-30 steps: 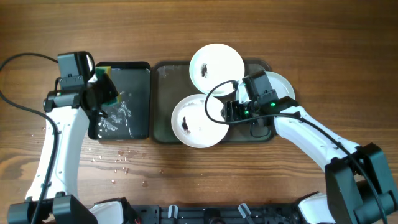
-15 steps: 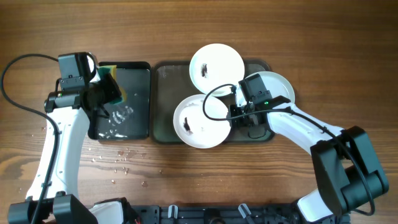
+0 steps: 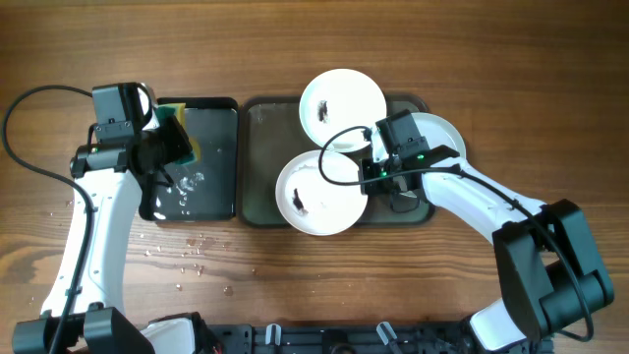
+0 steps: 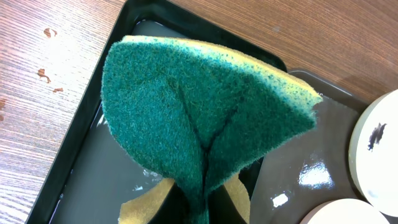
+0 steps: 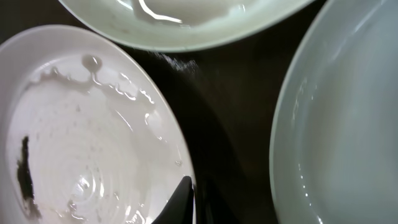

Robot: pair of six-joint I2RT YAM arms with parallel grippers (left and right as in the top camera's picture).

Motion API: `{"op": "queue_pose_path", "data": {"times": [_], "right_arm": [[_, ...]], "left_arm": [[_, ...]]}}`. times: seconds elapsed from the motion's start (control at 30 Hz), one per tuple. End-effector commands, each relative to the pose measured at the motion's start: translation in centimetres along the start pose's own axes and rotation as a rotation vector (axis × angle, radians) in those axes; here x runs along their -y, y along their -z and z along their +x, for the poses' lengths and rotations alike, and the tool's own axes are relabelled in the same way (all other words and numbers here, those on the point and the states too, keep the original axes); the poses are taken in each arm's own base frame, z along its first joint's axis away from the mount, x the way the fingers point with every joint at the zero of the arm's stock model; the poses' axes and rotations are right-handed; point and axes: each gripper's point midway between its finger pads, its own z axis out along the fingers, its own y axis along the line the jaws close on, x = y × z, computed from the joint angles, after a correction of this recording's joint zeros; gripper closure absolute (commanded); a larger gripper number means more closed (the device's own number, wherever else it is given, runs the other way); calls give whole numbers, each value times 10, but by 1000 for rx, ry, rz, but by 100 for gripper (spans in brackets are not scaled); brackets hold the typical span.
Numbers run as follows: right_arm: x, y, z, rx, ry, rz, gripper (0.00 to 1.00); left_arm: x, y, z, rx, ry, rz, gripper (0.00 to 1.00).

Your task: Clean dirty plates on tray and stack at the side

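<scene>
Three white plates lie on the dark grey tray [image 3: 259, 116]. The front plate [image 3: 313, 197] [image 5: 81, 124] is wet and has a black smear [image 5: 25, 175]. My right gripper [image 3: 367, 178] [image 5: 188, 202] is shut on its right rim, one dark finger [image 5: 182, 198] on top of it. The back plate [image 3: 342, 106] [image 5: 186, 18] also carries a smear. The right plate [image 3: 439, 138] [image 5: 348, 124] lies partly under my right arm. My left gripper [image 3: 169, 149] is shut on a folded green and yellow sponge [image 3: 181, 143] [image 4: 199, 106] over the small black tray [image 3: 211, 110].
The small black tray [image 4: 81, 174] holds water and stands just left of the grey tray [image 4: 311, 155]. Water drops [image 3: 187, 258] dot the bare wooden tabletop [image 3: 491, 59] in front of it. A cable [image 3: 29, 128] loops at the far left.
My right gripper lowered onto the front plate's rim and closed on it, nudging the plate slightly right. The left arm and sponge have barely moved.
</scene>
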Motion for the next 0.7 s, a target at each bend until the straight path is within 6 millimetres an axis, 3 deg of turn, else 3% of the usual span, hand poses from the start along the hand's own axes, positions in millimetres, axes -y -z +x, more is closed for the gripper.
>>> {"op": "queue_pose_path", "data": {"times": [0.0, 0.67], "right_arm": [[-2, 6, -10, 26, 15, 13, 96], [-1, 6, -9, 23, -90, 16, 96]], "left_arm": [[3, 1, 1, 0, -34, 14, 96], [2, 1, 8, -27, -30, 7, 96]]}}
